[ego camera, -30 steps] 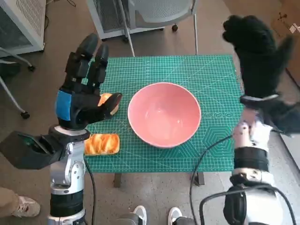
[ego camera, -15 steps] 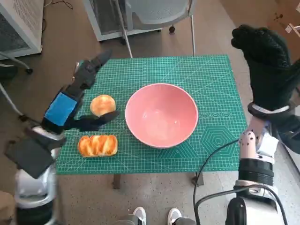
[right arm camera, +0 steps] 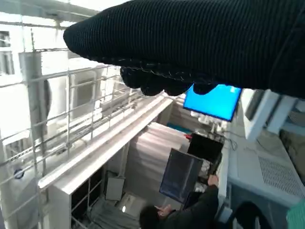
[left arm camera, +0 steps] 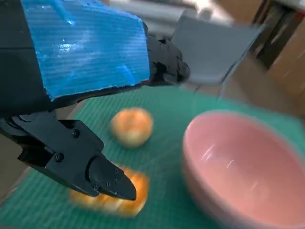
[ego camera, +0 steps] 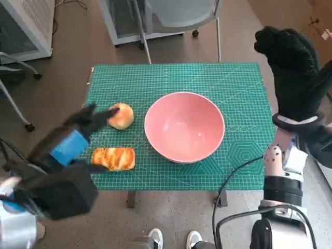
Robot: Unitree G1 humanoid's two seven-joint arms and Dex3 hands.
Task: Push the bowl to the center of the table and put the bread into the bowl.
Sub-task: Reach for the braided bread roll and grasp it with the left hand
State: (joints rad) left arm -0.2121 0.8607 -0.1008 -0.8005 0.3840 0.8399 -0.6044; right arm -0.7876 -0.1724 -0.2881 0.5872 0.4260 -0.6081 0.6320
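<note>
- Black fingers of our left hand (ego camera: 78,132) reach out well above the mat (ego camera: 238,83), spread and grasping nothing; the fingertips (ego camera: 111,112) appear just beside the round bun (ego camera: 121,115), on its outer side, but are still too high to touch it.
- In the left wrist view the thumb (left arm camera: 102,179) hangs over the long loaf (left arm camera: 112,198), and the bun (left arm camera: 132,126) lies beyond, between the fingers and the chair.
- From the fingers, the bun lies toward the bowl (ego camera: 184,127); the bowl is the next thing along that same line, near the bun but apart from it.
- The loaf (ego camera: 113,158) lies nearer our body than the bun, at the mat's near left, its long axis running across the table; the left hand is above it.
- We judge the left hand far nearer both breads; a grasp on the bun still needs the hand to come down to it first.
- The bowl sits about mid-mat and is empty, so the push looks done and the bread step is in hand.
- Our right hand (ego camera: 293,67) is raised off the table's right edge, well apart from everything, gloved fingers loosely extended and holding nothing.
</note>
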